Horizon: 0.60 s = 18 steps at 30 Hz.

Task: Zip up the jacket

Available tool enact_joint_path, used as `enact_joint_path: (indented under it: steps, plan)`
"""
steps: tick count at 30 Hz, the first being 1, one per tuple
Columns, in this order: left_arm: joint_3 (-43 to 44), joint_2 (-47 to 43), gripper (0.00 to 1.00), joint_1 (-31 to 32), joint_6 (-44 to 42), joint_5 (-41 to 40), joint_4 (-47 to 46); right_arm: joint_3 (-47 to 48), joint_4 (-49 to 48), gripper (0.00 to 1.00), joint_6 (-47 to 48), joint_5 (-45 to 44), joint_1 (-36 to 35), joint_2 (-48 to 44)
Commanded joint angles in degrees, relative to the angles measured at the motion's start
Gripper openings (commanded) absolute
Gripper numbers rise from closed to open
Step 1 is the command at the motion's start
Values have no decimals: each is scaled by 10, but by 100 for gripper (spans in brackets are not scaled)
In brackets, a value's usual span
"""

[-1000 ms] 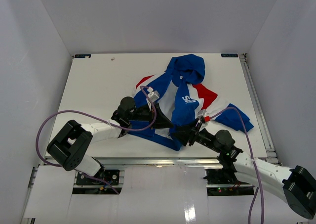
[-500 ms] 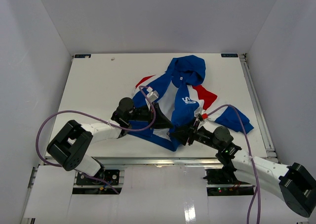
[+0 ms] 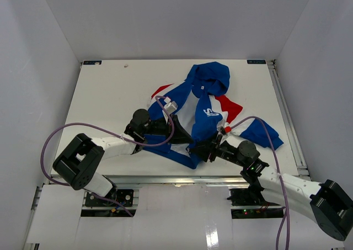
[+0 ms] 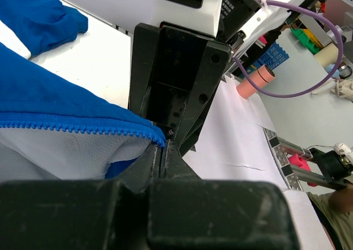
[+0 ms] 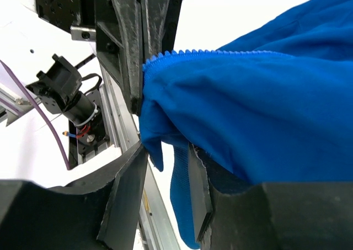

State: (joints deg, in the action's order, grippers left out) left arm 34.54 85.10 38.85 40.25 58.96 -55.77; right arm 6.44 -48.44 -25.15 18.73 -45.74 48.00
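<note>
Left gripper point(image 4: 164, 149) is pinching shut on the bottom corner of the jacket point(image 3: 205, 79), right where the zipper teeth point(image 4: 83, 128) are ending. I am judging that it is anchoring that side so the two front edges can be lined up. Right gripper point(image 5: 167, 153) is standing with its jaws apart around a fold of the other front edge. Daylight is showing beside the cloth, so I am not reading a grip there. On the table point(image 3: 110, 90) the jacket is lying front-up and unzipped, hood toward the far side and hem near the arm bases. I am not finding the slider or pull tab in any view. Both grippers are hiding the hem junction from the overhead camera, and the wrist views are cropping everything beyond the fingers.
</note>
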Motion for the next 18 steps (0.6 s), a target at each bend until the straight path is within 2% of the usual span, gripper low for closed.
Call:
enact_joint_path:
  steps: [1, 9, 18]
  plan:
    - [-2, -4, 0, 2, -1, 17, -22, 2, -44, 42, -3, -10, 3, -23]
    - [-1, -4, 0, 3, 1, 16, -25, -1, -44, 38, -3, -12, 3, -22]
    - [1, -4, 0, 3, 7, 15, -30, 5, -43, 40, 2, 7, 2, 2]
